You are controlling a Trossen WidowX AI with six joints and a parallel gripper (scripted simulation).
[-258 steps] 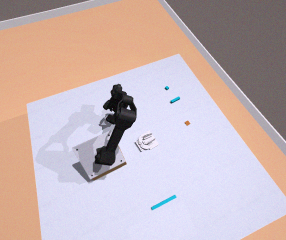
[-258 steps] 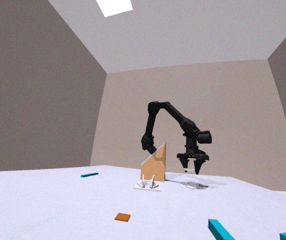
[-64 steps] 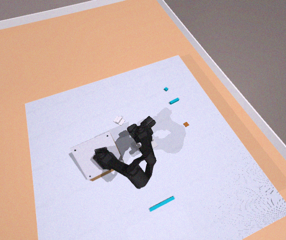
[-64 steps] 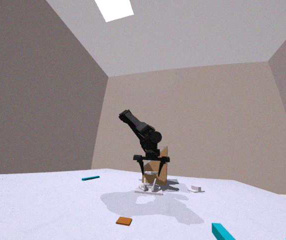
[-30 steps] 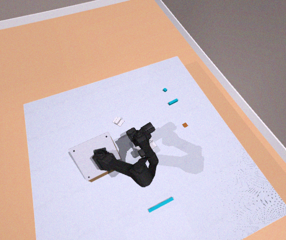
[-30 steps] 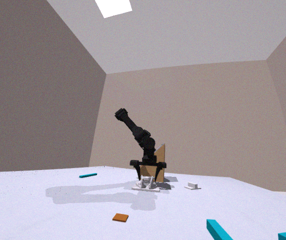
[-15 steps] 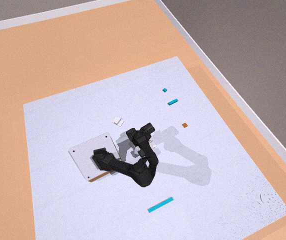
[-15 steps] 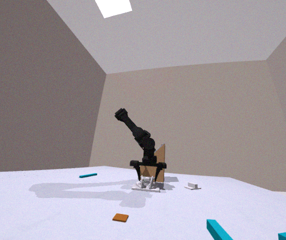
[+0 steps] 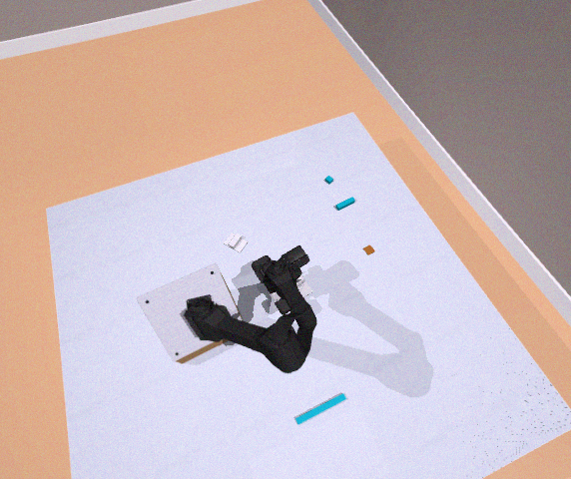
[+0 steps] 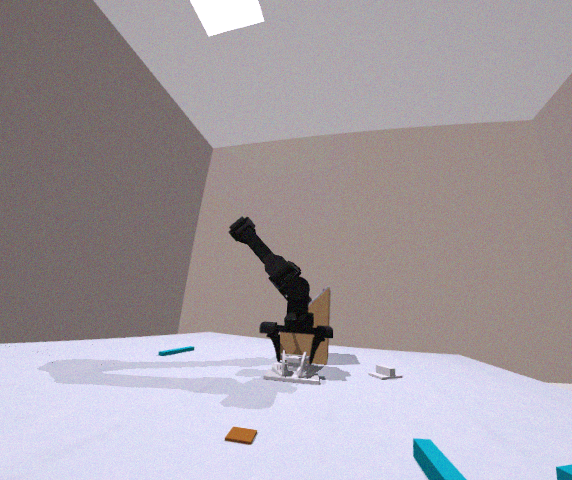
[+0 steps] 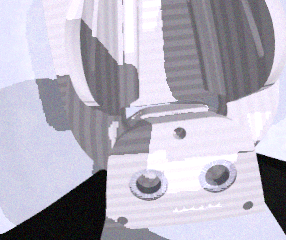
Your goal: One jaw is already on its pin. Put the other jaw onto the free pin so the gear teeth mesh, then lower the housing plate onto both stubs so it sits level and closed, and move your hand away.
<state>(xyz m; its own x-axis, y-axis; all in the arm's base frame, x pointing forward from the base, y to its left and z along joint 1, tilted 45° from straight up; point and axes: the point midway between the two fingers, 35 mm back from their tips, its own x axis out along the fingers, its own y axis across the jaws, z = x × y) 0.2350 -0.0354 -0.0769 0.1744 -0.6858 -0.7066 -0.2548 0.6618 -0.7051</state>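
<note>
The white housing plate (image 11: 175,162), with two ringed holes and smaller holes, is between my black fingers in the wrist view. My gripper (image 10: 295,358) (image 11: 177,169) is shut on it, one finger at each side, low over the white base (image 10: 272,377) (image 9: 304,291). Two pale jaws, the left jaw (image 10: 283,365) and the right jaw (image 10: 303,366), stand on the base in the exterior view. Pale long parts lie beyond the plate in the wrist view. The pins, the stubs and the meshing of the teeth are hidden, and I cannot tell whether the plate touches the stubs.
A small white stand (image 9: 236,241) (image 10: 385,372) is to one side. My arm's base is on a large board (image 9: 165,319). A long cyan bar (image 9: 320,408) (image 10: 176,351), a short cyan bar (image 9: 344,204), a cyan block (image 9: 328,180) and an orange tile (image 9: 368,249) (image 10: 241,435) lie around.
</note>
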